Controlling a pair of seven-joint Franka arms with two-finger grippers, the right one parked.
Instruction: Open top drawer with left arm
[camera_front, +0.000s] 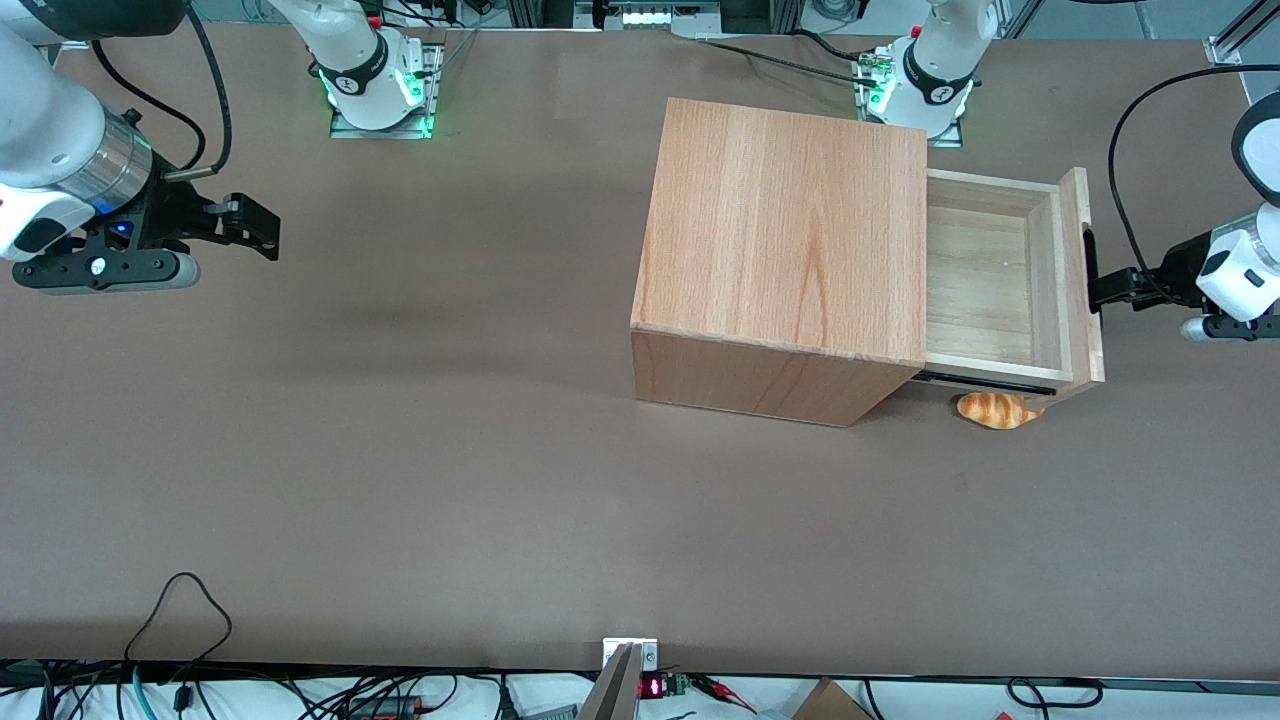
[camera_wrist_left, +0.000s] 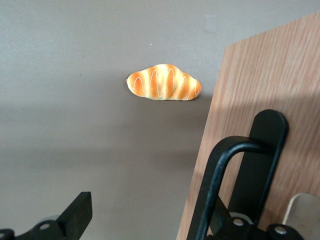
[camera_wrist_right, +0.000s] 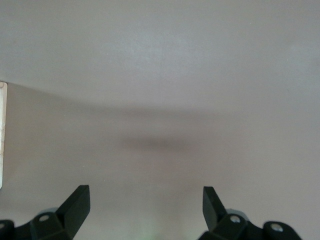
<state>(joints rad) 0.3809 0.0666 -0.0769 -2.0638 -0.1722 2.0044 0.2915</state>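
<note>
While pulled out, top drawer (camera_front: 985, 285) bare inside, end effector (camera_front: 1100, 288) at handle (camera_front: 1089, 270)

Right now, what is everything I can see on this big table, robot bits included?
Brown table: one, matte brown, bearing everything below.
Plain light-wood cabinet box: one, pale wood, toward the working arm's end of the table.
Shallow light-wood top drawer: one, pulled out of the cabinet, nothing seen inside, slim black bar handle on its front panel.
Orange striped bread-shaped toy: one, orange with pale stripes, on the table beside the open drawer, nearer the front camera.
White jointed left arm: one, white, at the drawer's front.
Black two-finger pincer: one, black, at the handle; one finger sits inside the bar's loop.
</note>
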